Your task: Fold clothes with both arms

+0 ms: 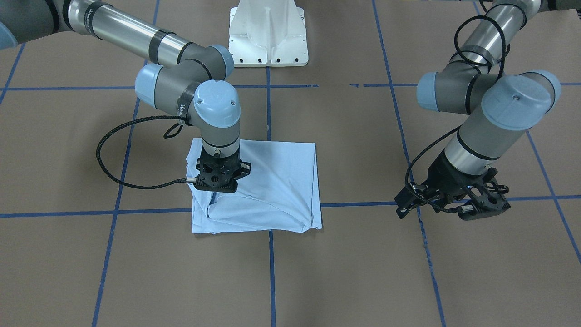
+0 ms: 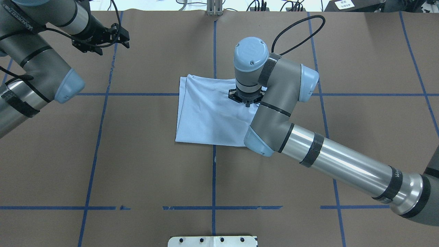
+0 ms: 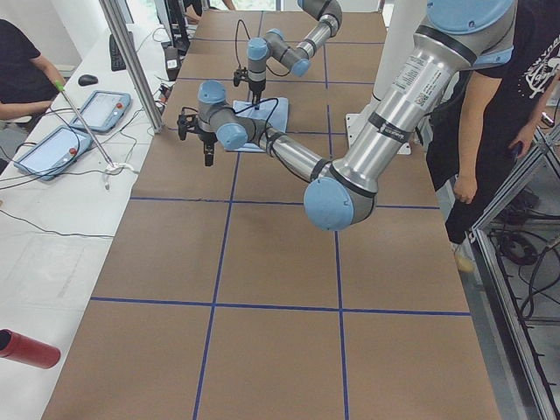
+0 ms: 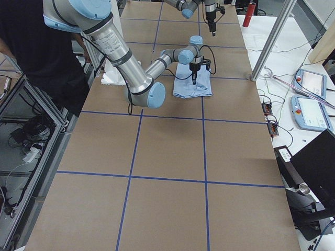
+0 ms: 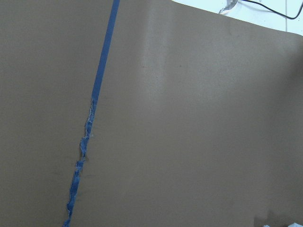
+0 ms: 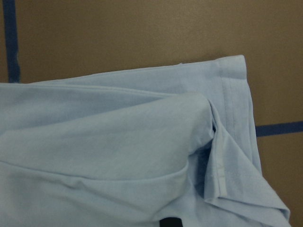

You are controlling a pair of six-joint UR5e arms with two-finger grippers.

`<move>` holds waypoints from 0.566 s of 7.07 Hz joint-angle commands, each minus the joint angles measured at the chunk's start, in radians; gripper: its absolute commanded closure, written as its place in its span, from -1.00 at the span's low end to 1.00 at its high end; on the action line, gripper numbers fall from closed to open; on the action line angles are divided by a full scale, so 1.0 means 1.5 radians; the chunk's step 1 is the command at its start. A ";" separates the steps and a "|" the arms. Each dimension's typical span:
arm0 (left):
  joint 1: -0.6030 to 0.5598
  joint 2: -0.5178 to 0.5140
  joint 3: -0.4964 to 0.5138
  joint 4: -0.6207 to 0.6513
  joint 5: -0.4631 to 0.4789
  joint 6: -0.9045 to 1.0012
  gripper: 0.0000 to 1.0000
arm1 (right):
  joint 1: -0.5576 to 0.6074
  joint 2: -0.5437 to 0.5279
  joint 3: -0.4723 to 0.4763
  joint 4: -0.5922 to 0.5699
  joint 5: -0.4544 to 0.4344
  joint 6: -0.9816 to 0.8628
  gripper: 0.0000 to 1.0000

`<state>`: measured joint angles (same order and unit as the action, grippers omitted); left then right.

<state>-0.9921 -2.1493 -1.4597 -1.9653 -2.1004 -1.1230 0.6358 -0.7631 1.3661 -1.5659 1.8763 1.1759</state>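
The clothes are one light blue T-shirt [image 1: 272,181] [image 2: 205,113] folded into a rough square near the table's middle. My right gripper [image 1: 213,194] [image 2: 247,103] points straight down at the shirt's corner on the robot's right and looks shut on a pinch of fabric. Creases run from that pinch across the cloth. The right wrist view shows rumpled layers and a stitched hem [image 6: 234,118], with a dark fingertip [image 6: 170,222] at the bottom edge. Far off to the robot's left, my left gripper [image 1: 435,212] [image 2: 113,41] hangs open over bare brown paper, holding nothing.
Blue tape lines [image 1: 270,272] grid the brown table cover. The white pedestal base [image 1: 268,36] stands at the robot's edge. A person [image 3: 499,131] stands beside the table. Tablets [image 3: 96,109], cables and a red cylinder [image 3: 26,348] lie on the side bench.
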 commanded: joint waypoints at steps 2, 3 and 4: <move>0.001 -0.002 0.002 -0.002 0.000 0.001 -1.00 | 0.044 0.023 -0.091 0.079 -0.002 -0.009 1.00; 0.001 -0.003 0.002 -0.003 0.002 0.001 -1.00 | 0.070 0.043 -0.147 0.113 -0.001 -0.034 1.00; 0.001 -0.006 0.002 -0.002 0.012 0.000 -1.00 | 0.093 0.045 -0.155 0.113 0.001 -0.057 1.00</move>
<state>-0.9910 -2.1542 -1.4574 -1.9685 -2.0943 -1.1218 0.7326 -0.7100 1.1803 -1.4223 1.8749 1.1295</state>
